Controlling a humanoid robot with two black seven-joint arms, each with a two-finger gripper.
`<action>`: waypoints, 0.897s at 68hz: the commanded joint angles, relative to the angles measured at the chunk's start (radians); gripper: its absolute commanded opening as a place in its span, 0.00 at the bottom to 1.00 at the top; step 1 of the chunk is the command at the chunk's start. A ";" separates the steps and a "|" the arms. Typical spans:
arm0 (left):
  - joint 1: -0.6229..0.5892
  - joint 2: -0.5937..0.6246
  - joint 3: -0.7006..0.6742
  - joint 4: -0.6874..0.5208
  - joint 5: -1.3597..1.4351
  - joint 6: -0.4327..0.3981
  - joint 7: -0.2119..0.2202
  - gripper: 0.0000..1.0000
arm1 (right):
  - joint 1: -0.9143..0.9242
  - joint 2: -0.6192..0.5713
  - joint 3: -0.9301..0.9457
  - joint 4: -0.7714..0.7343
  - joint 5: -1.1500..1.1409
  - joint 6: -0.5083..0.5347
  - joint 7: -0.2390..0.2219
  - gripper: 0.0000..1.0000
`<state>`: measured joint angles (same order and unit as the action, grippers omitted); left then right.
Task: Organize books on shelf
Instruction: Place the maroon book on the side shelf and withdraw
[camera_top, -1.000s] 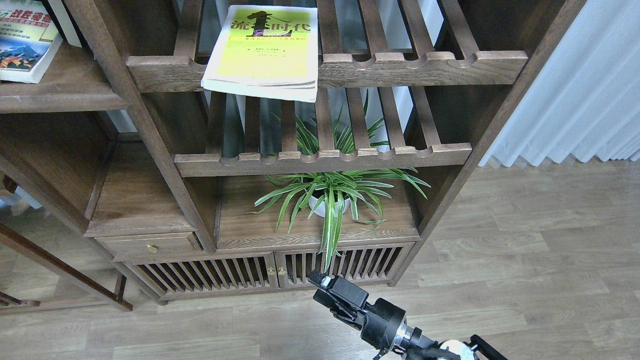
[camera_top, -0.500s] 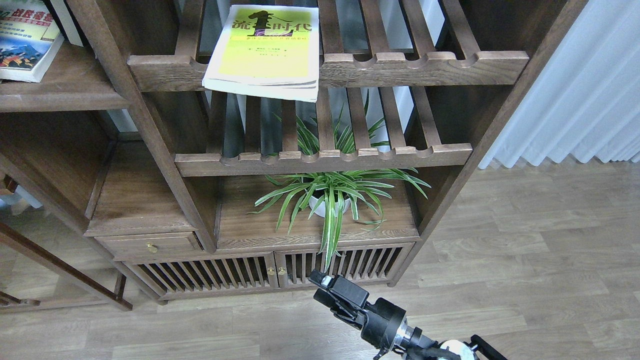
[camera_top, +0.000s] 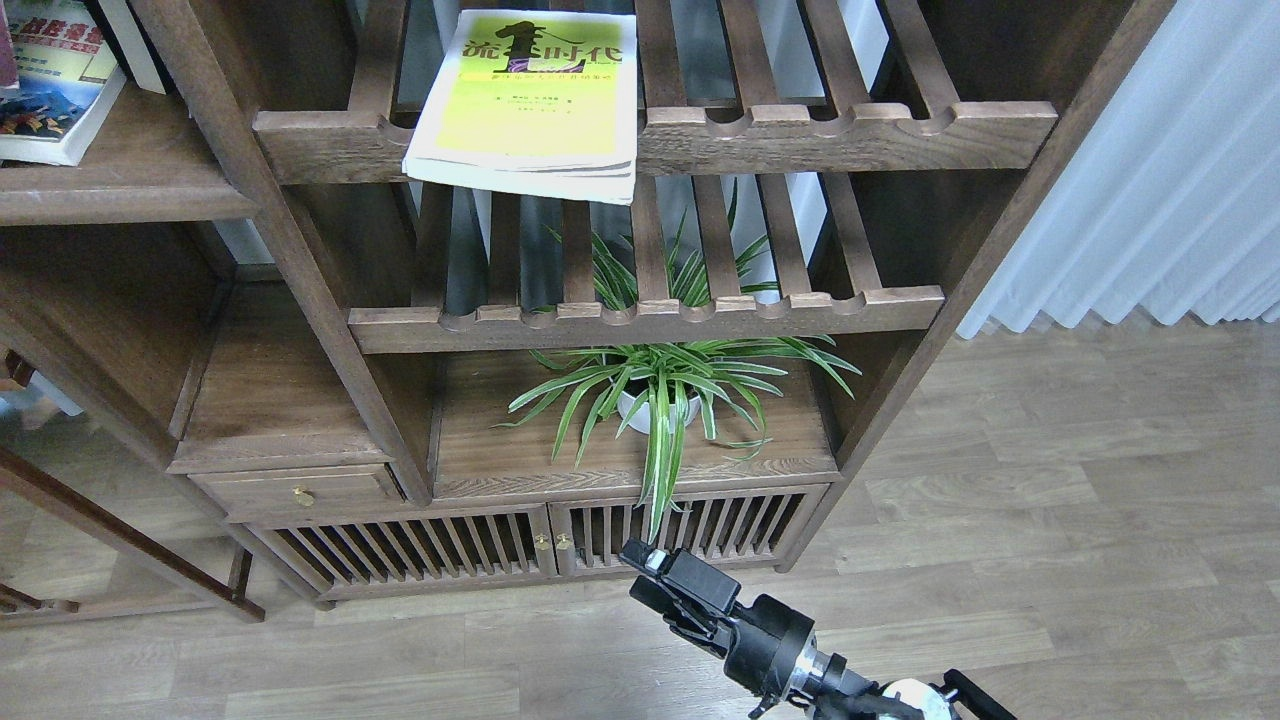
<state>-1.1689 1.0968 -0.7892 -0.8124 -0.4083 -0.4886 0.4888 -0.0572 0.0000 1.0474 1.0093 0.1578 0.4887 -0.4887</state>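
The large yellow-green book (camera_top: 530, 100) lies flat on the upper slatted rack, its near edge overhanging the scalloped rail. The white-green book with a blue photo (camera_top: 55, 90) lies on the plain dark-brown shelf (camera_top: 130, 185) at the top left, cut off by the frame edge. A thin maroon sliver (camera_top: 5, 50) shows over it at the very left edge; I cannot tell what it is. My right gripper (camera_top: 640, 570) is low at the bottom centre, in front of the cabinet doors and far below the books. It is dark and seen along its length. My left gripper is out of view.
A lower slatted rack (camera_top: 650, 320) sits under the upper one. A spider plant in a white pot (camera_top: 660, 400) stands on the board below. The slatted cabinet doors (camera_top: 540, 545) and a small drawer (camera_top: 300, 492) are at the bottom. A white curtain (camera_top: 1150, 200) hangs at the right over the wooden floor.
A maroon sliver has appeared at the left edge over the white-green book. My right gripper has barely moved. The yellow-green book has not moved.
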 joint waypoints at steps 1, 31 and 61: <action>-0.043 -0.064 0.002 0.078 0.026 0.000 0.000 0.00 | -0.004 0.000 0.000 0.000 0.000 0.000 0.000 0.99; -0.048 -0.189 0.001 0.179 0.062 0.000 0.000 0.17 | -0.012 0.000 0.002 0.003 0.000 0.000 0.000 0.99; -0.048 -0.189 0.002 0.148 0.080 0.000 0.000 0.91 | -0.019 0.000 0.002 0.003 0.000 0.000 0.000 0.99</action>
<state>-1.2135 0.9067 -0.7879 -0.6455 -0.3271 -0.4886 0.4887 -0.0767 0.0000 1.0498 1.0125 0.1580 0.4887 -0.4887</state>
